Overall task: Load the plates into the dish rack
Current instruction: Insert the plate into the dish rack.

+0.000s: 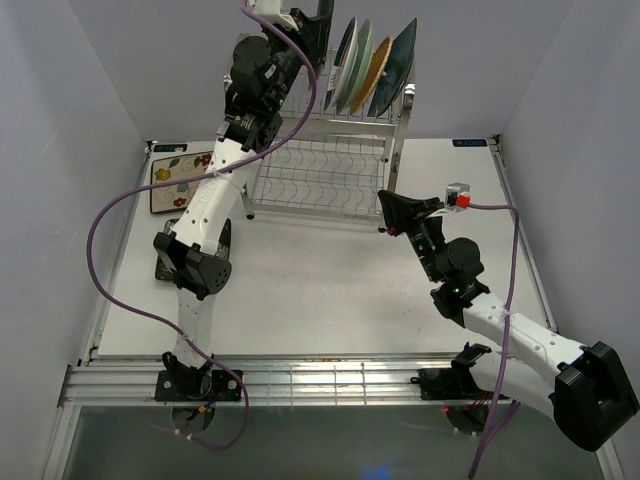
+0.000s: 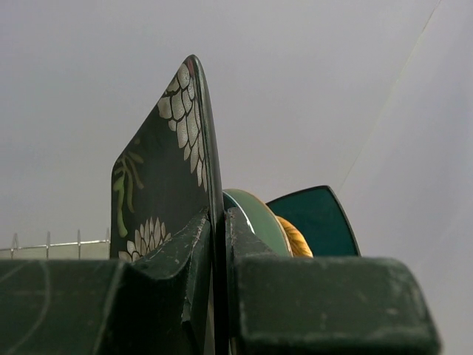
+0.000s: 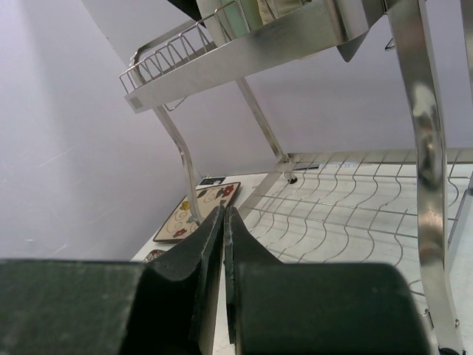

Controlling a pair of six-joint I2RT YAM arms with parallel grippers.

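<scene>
Black and nearly closed, the left claw pinches the near edge of the dark floral plate, which stands upright between its jaws. Just behind it in the left wrist view we see the green plate, a sliver of the orange plate, then the teal plate, all on edge. From above, these stand in a row on the top tier of the rack, with the left claw at the row's left end. We cannot tell whether the floral plate's lower edge sits in a slot. The right claw is closed on nothing and hangs above the desk, near the rack's front right post. The cream plate lies flat on the desk, just left of the rack.
</scene>
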